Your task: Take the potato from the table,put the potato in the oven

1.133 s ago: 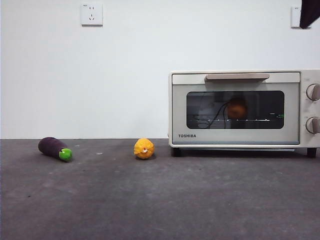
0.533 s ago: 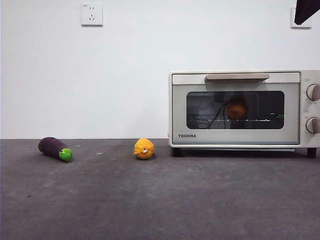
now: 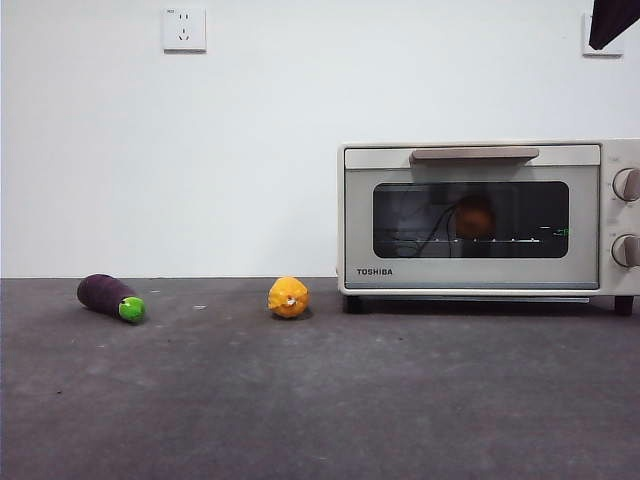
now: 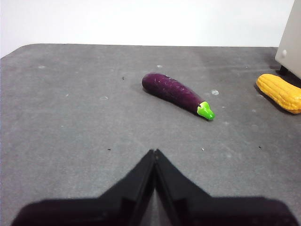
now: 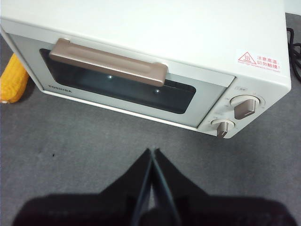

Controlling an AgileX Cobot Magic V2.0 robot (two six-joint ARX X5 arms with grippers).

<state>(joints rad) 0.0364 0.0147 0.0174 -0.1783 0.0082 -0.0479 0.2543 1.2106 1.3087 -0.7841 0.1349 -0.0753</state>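
The potato (image 3: 474, 215) shows as an orange-brown lump behind the dark glass of the cream TOSHIBA oven (image 3: 480, 215), resting on the wire rack. The oven door is closed, its beige handle (image 5: 109, 61) level. My right gripper (image 5: 153, 153) hovers above and in front of the oven (image 5: 155, 42), jaws shut and empty; in the front view it is only a black tip (image 3: 608, 22) at the top right corner. My left gripper (image 4: 154, 153) hangs shut and empty over the dark grey table (image 4: 70, 117), short of the eggplant.
A purple eggplant (image 3: 109, 297) with a green tip lies at the left, also in the left wrist view (image 4: 176, 93). A yellow corn cob (image 3: 288, 297) (image 5: 11, 80) lies just left of the oven (image 4: 280, 92). Two knobs (image 5: 244, 106) sit on the oven's right side.
The black arm tip at the top right corner rose slightly between the earliest frame and now. My left gripper came down and turned a little; nothing else moved.
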